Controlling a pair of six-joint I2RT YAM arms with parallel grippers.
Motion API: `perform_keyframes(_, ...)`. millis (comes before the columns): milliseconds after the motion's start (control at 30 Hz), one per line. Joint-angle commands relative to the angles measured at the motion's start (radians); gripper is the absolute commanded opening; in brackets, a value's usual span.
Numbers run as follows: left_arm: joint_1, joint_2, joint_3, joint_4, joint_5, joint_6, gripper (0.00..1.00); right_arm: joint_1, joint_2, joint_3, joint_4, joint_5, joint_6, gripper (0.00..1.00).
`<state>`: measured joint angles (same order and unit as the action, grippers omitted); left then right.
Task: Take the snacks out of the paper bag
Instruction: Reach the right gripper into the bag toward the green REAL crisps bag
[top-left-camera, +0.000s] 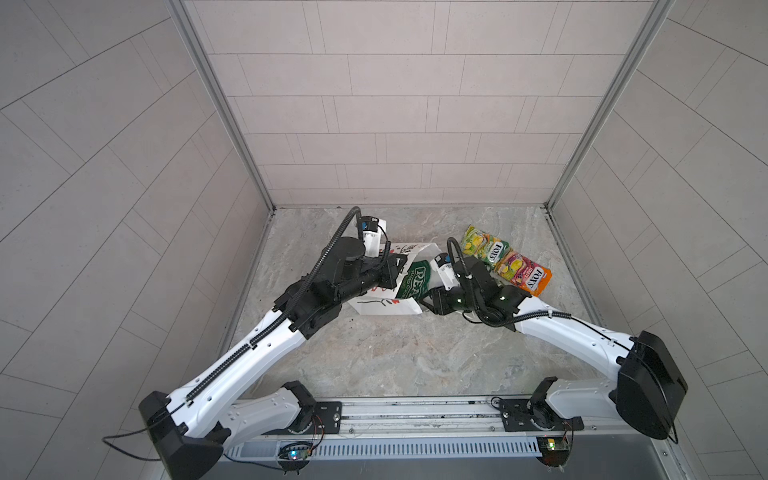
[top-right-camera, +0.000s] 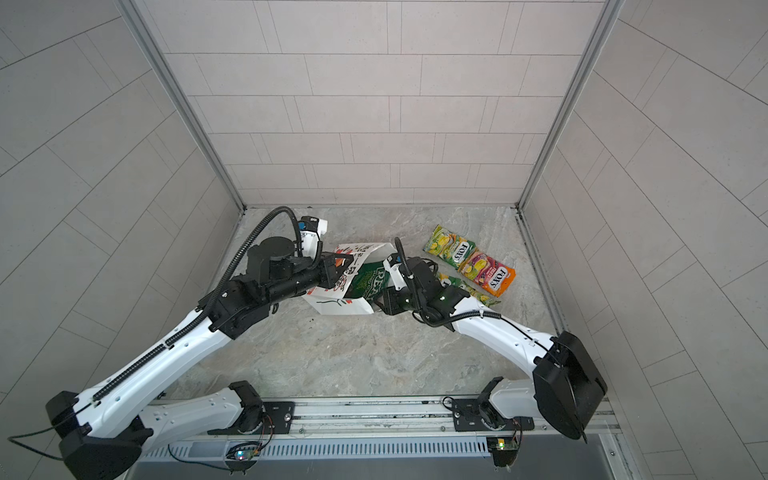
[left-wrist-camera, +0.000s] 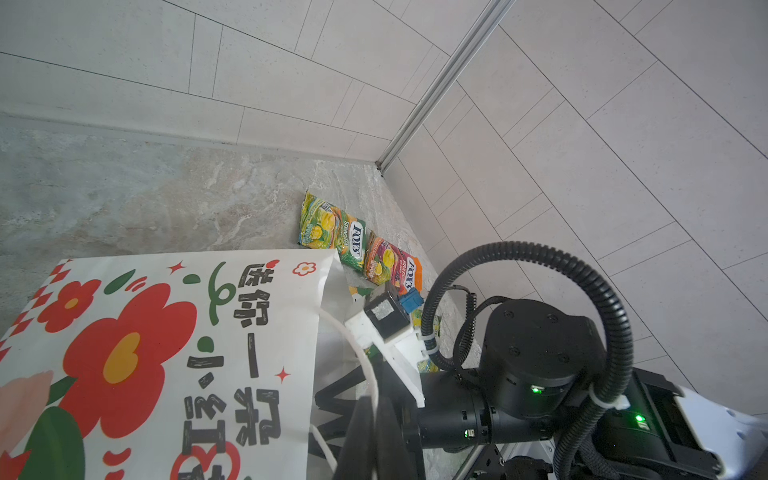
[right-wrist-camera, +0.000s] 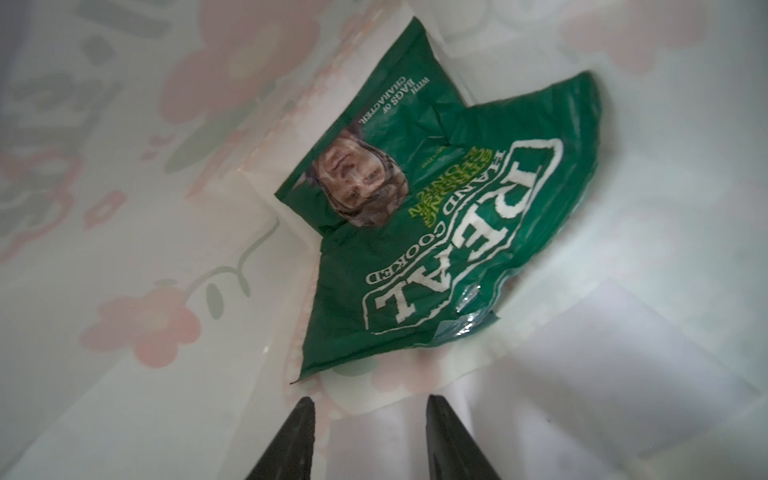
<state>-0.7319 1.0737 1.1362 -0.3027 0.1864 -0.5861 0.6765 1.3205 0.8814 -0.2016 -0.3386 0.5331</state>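
Plainly, with the left end effector (left-wrist-camera: 370, 440) pinched shut on the handle of the paper bag (left-wrist-camera: 257, 316) and the right end effector (right-wrist-camera: 370, 399), jaws apart, just short of the REAL crisp bag (right-wrist-camera: 436, 232) inside it, closing early could nip only paper.

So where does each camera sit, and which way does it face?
Top views: high above the robot's base, looking down on the table; both arms show.
Left wrist: beside the paper bag, facing the FOX'S packets; the left gripper and the right arm's wrist show.
Right wrist: just outside the bag's mouth, facing the REAL crisp bag; the open right gripper shows.
Shared: both top views also show the crisp bag and the packets.
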Motion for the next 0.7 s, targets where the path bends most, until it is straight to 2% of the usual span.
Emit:
perform_keyframes(0, -0.003, 0.008, -0.006, 0.033, 0.021, 0.000, 0.00, 0.015, 0.022, 0.042, -0.082, 0.101, -0.008, 0.46)
perform_keyframes(433, -0.002, 0.016, -0.018, 0.054, 0.044, -0.015, 0.00, 0.036, 0.104, 0.111, -0.168, 0.299, 0.108, 0.53)
perform_keyframes(667, -0.003, 0.018, -0.016, 0.057, 0.047, -0.015, 0.00, 0.039, 0.146, 0.121, -0.138, 0.292, 0.140, 0.56)
